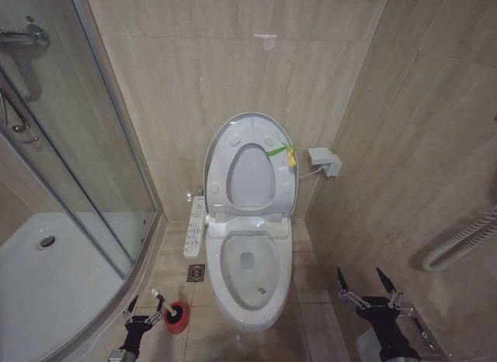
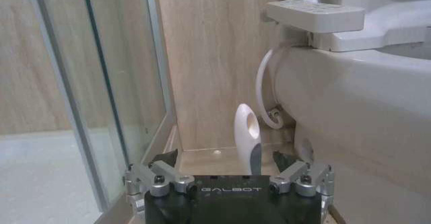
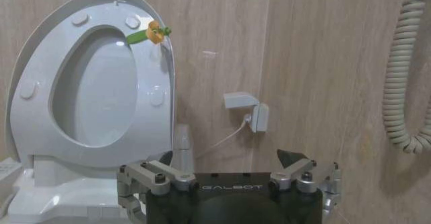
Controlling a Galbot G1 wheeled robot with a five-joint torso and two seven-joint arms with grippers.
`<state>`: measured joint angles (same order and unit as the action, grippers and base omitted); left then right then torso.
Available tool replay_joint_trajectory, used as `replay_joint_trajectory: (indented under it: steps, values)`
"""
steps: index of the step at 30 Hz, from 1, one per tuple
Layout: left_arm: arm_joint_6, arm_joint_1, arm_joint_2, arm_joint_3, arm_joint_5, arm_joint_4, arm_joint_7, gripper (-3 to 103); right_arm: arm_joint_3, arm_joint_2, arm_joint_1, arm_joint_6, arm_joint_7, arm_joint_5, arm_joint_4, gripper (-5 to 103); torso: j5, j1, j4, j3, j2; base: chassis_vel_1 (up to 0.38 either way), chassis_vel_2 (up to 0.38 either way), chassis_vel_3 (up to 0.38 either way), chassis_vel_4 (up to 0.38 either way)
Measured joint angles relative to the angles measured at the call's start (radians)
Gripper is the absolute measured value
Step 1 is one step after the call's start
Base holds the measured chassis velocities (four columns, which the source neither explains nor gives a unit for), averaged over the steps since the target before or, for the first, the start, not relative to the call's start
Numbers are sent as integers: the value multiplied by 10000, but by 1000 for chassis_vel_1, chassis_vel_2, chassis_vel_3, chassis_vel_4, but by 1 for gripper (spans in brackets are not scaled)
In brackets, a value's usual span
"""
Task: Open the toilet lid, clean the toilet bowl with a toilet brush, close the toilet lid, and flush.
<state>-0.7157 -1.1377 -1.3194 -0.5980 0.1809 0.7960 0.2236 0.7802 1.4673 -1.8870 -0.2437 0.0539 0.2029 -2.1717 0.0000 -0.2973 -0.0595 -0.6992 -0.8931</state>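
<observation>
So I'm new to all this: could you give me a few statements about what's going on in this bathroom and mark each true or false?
1. The toilet lid stands raised against the wall. True.
2. The toilet brush is inside the toilet bowl. False: it sits in its red holder on the floor beside the bowl.
3. The left pincer is open, its fingers either side of the brush handle. True.
4. The right pincer grips the lid's green-and-yellow tag. False: it is open, low beside the bowl, holding nothing.
5. A glass shower enclosure stands on the robot's left. True.
</observation>
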Motion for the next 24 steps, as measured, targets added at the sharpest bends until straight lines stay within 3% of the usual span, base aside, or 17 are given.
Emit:
replay_joint_trajectory:
  steps: [8,24]
  values:
    - [-494,628,58,4,-147,-811,200,95,0,0,0,0,0,0,0,100,1,0,-1,1,0,0,0,0,0]
    - [-536,763,-49,36,-199,-968,337,93,0,0,0,0,0,0,0,100,0,0,0,1,0,0,0,0,0]
